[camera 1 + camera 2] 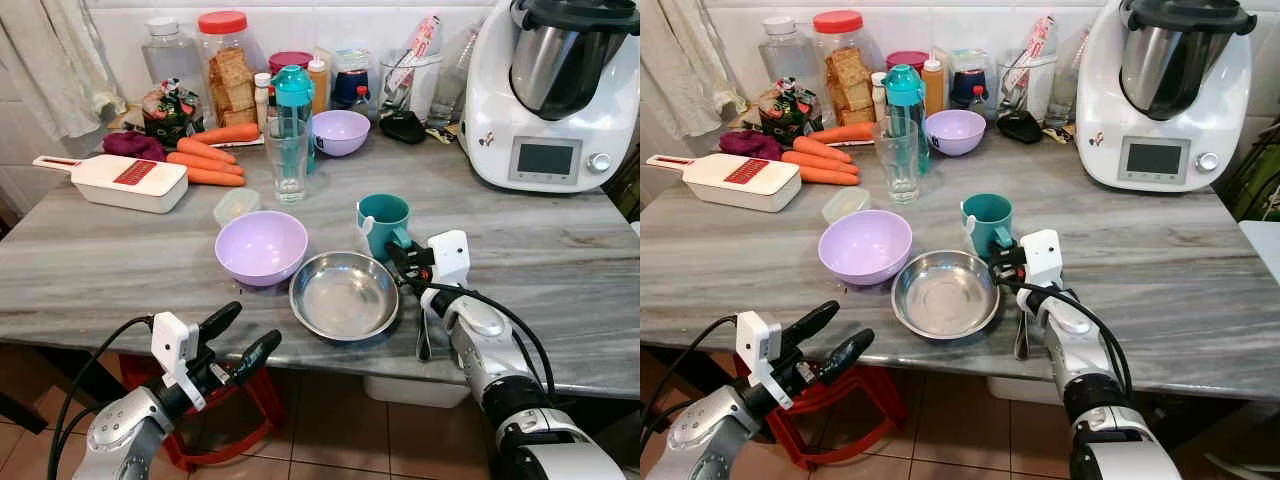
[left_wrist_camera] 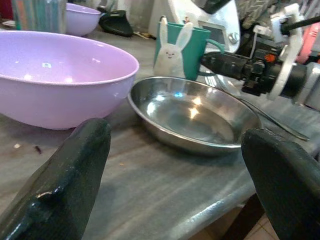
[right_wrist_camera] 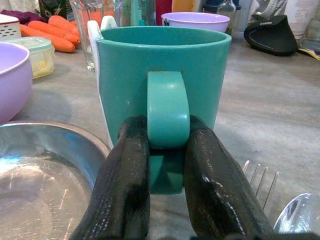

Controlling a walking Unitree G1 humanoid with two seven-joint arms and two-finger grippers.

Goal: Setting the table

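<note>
A teal mug (image 1: 381, 216) with a white rabbit picture stands on the grey marble table (image 1: 560, 250), just behind a steel bowl (image 1: 343, 295). My right gripper (image 1: 402, 247) is shut on the teal mug's handle (image 3: 167, 107), one finger (image 3: 125, 175) on each side of it. A fork and a spoon (image 1: 424, 330) lie right of the steel bowl, partly under my right arm. A lilac bowl (image 1: 261, 246) sits left of the steel bowl. My left gripper (image 1: 240, 340) hangs open a little above the table's front edge, empty, pointing toward the bowls.
A clear glass (image 1: 287, 160), a teal bottle (image 1: 293, 100), a smaller lilac bowl (image 1: 341, 131), carrots (image 1: 205, 160), a white grater (image 1: 125, 181), a small lidded tub (image 1: 236, 205) and jars stand at the back. A large white kitchen machine (image 1: 555, 90) fills the back right.
</note>
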